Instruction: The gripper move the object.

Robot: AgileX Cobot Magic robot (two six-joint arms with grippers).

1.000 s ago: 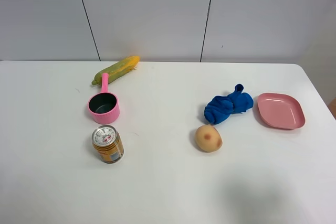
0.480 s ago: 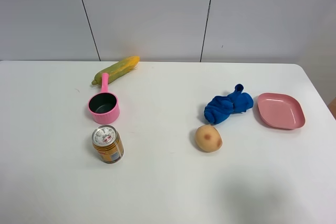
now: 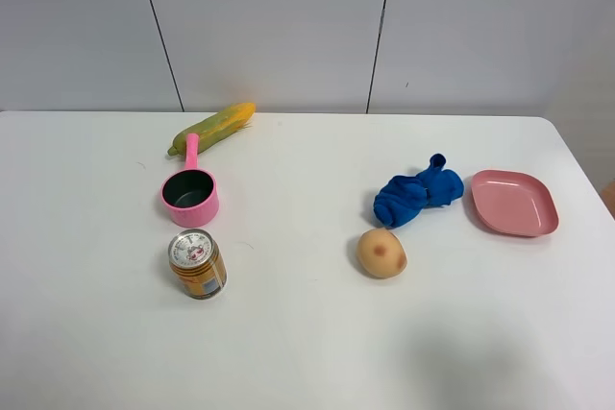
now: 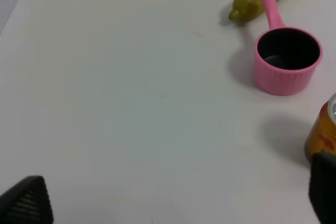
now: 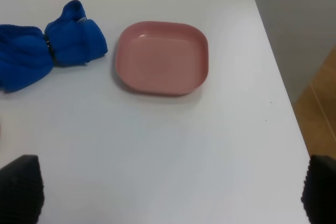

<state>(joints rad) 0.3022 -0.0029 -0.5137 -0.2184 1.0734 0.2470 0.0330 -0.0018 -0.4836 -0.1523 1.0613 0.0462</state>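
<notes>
The object, a bright blue cloth wad point(image 3: 415, 195) with a knotted tip, lies on the white table right of centre; the right wrist view shows it too point(image 5: 47, 51). Neither arm appears in the high view. In the right wrist view my right gripper point(image 5: 169, 190) is open, its two black fingertips point(image 5: 18, 187) far apart over bare table, short of the cloth and touching nothing. My left gripper point(image 4: 174, 195) is open as well, its fingertips point(image 4: 26, 203) spread wide above bare table on the left side, holding nothing.
A pink plate point(image 3: 514, 203) sits just right of the cloth, and a tan potato point(image 3: 381, 253) lies in front of it. On the left are a pink pot point(image 3: 190, 194), a corn cob point(image 3: 212, 127) and a tin can point(image 3: 197, 263). The table's right edge point(image 5: 273, 77) is near the plate.
</notes>
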